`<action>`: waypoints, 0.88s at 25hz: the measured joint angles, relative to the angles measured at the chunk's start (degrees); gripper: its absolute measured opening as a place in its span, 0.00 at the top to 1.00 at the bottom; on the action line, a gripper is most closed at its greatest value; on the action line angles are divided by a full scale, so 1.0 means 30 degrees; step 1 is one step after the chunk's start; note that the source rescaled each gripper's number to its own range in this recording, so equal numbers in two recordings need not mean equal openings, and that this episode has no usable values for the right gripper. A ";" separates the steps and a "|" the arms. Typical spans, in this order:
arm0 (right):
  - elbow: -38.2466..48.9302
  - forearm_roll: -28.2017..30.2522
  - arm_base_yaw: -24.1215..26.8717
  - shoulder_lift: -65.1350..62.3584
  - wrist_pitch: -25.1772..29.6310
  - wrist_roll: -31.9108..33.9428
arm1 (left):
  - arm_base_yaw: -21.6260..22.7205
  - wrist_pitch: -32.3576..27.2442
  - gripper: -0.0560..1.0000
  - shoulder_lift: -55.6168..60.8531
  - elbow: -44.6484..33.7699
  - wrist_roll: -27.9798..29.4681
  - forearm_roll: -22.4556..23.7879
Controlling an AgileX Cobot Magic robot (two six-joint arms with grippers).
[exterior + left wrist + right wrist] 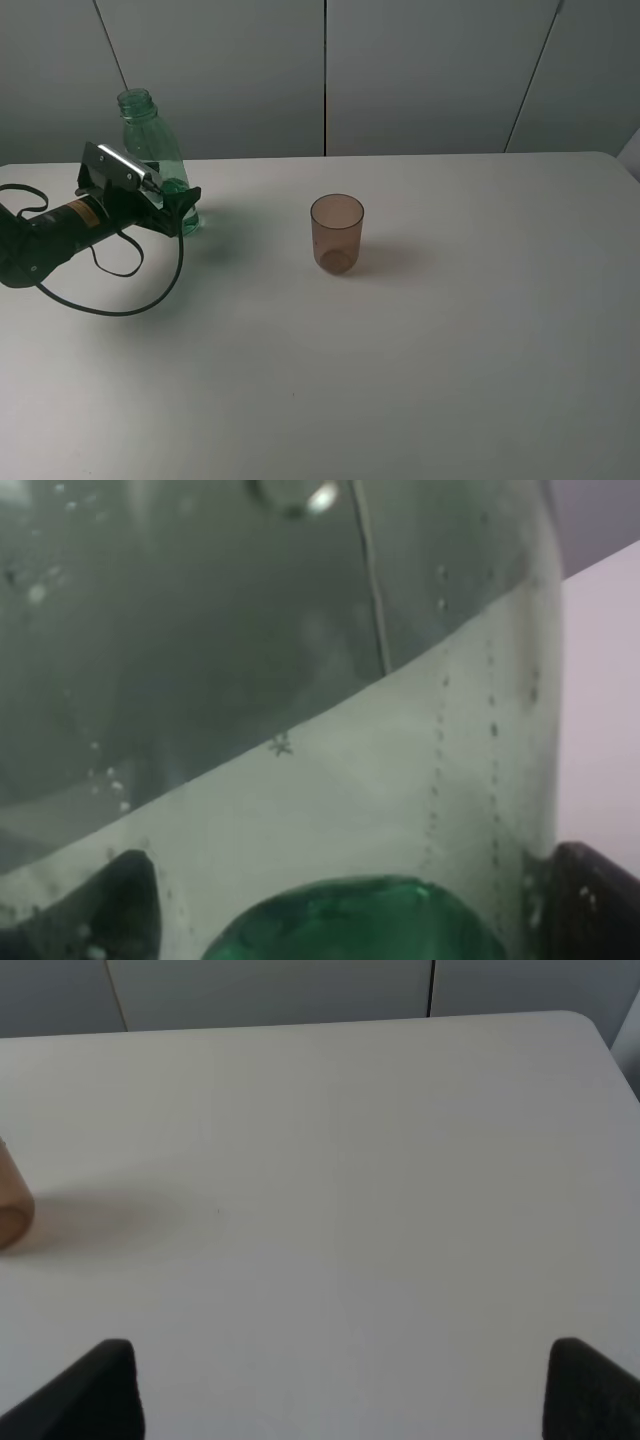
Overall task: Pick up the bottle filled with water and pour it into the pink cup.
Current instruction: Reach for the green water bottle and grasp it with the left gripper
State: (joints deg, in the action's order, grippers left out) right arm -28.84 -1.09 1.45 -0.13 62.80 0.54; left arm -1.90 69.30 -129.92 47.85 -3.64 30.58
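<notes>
Left claw (pixel 183 212) is seen spread wide at the foot of the bottle (pixel 150 150), with one dark finger (pixel 120 905) set on each side of the green wall and the bottle between them. Whether the pads touch the plastic cannot be told. The bottle is stood upright near the table's far left, close to the back edge, its open neck raised above the claw. The left arm is laid low and nearly level over the table (pixel 450 350), brought in from the left edge, and a black cable (pixel 110 305) is looped on the surface beneath it. To the right, well apart from the bottle, the cup (pixel 337 234) is stood upright near the middle, and bare table is seen between the two. Further right, wide open table is left up to the far edge and the rounded right corner. The right claw (pixel 345 1390) is shown only by its wrist view, held above bare table, jaws parted with nothing between them, and the cup is caught just at the border of that view.
</notes>
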 joint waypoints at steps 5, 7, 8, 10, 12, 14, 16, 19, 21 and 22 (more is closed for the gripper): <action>0.0000 0.0000 0.0000 0.0000 0.0000 0.0000 | -0.0180 0.0030 0.00 -0.0088 0.0495 0.0000 -0.0400; 0.0000 0.0000 0.0000 0.0000 0.0000 0.0000 | -0.0198 0.0044 0.00 -0.0348 0.0667 0.0000 -0.0432; 0.0000 0.0000 0.0000 0.0000 0.0000 0.0000 | -0.0198 0.0044 0.00 -0.0477 0.0742 0.0000 -0.0432; 0.0000 0.0000 0.0000 0.0000 0.0000 0.0000 | -0.0278 0.0044 0.00 -0.0766 0.0831 0.0000 -0.0432; 0.0000 0.0000 0.0000 0.0000 0.0000 0.0000 | -0.0291 0.0044 0.00 -0.0919 0.0994 0.0000 -0.0432; 0.0000 0.0000 0.0000 0.0000 0.0000 0.0000 | -0.0326 0.0044 0.00 -0.1072 0.1124 0.0000 -0.0398; 0.0000 0.0000 0.0000 0.0000 0.0000 0.0000 | -0.0366 0.0044 0.00 -0.1150 0.1283 0.0000 -0.0398; 0.0000 0.0000 0.0000 0.0000 0.0000 0.0000 | -0.0431 0.0044 0.00 -0.1150 0.1536 0.0000 -0.0436; 0.0000 0.0000 0.0000 0.0000 0.0000 0.0000 | -0.0483 0.0044 0.00 -0.1150 0.1536 0.0000 -0.0436; 0.0000 0.0000 0.0000 0.0000 0.0000 0.0000 | -0.0483 0.0044 0.00 -0.1150 0.1536 0.0000 -0.0436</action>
State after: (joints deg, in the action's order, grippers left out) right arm -28.84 -1.09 1.45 -0.13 62.80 0.54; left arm -3.35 69.44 -133.37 52.46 -3.64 29.27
